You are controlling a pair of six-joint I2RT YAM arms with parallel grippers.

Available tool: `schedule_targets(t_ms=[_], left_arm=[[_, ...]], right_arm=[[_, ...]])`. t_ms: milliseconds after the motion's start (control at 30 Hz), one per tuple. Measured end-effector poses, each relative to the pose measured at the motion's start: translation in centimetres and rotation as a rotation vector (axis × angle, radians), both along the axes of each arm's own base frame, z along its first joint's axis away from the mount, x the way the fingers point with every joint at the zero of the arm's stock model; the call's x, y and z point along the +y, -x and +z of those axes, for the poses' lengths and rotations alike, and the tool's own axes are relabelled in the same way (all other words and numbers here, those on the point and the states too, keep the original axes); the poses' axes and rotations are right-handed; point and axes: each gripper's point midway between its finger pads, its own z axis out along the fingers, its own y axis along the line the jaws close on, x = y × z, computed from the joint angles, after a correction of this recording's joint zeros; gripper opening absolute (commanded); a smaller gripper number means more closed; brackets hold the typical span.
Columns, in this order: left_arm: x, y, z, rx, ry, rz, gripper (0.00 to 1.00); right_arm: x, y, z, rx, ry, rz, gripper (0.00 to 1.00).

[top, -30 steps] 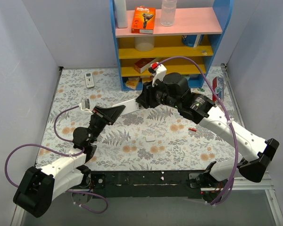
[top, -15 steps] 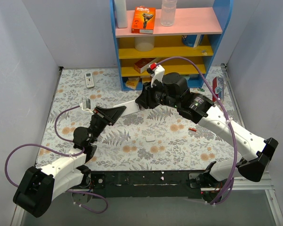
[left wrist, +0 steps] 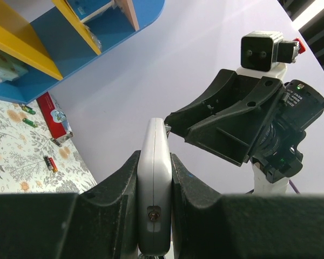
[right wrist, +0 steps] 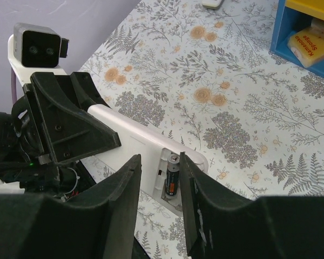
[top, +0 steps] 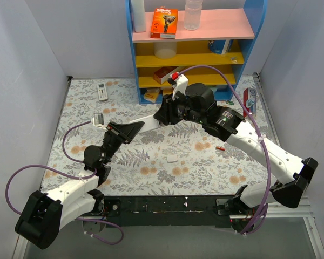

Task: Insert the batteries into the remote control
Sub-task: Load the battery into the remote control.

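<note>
My left gripper point(top: 124, 129) is shut on the white remote control point(top: 146, 120) and holds it off the table, its free end pointing at the right arm. In the left wrist view the remote point(left wrist: 154, 141) stands edge-on between my fingers point(left wrist: 119, 189). In the right wrist view the remote point(right wrist: 132, 132) shows an open battery bay at its end, with one dark, red-banded battery point(right wrist: 173, 175) lying in it. My right gripper point(right wrist: 161, 183) is open, its jaws straddling that bay. A red battery point(top: 220, 147) lies loose on the table.
A small white cover piece point(top: 171, 158) lies on the floral mat mid-table. A small white remote with buttons point(top: 102, 90) lies at the back left. A blue and yellow shelf point(top: 247, 29) stands at the back. Loose cells point(left wrist: 50, 163) lie near a red box point(left wrist: 54, 116).
My right gripper has edged slightly left over the remote's end. The left arm and the remote have stayed still.
</note>
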Motion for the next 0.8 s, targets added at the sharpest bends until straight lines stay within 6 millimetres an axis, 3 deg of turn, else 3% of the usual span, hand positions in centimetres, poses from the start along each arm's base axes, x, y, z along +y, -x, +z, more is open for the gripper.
schedule_targets(t_ms=[233, 800], left_arm=[[0.0, 0.0, 0.1, 0.000, 0.005, -0.002, 0.00], [0.0, 0.7, 0.7, -0.023, 0.042, -0.031, 0.00]], right_arm=[[0.1, -0.1, 0.2, -0.015, -0.003, 0.004, 0.50], [0.6, 0.6, 1.6, -0.061, -0.022, 0.079, 0.51]])
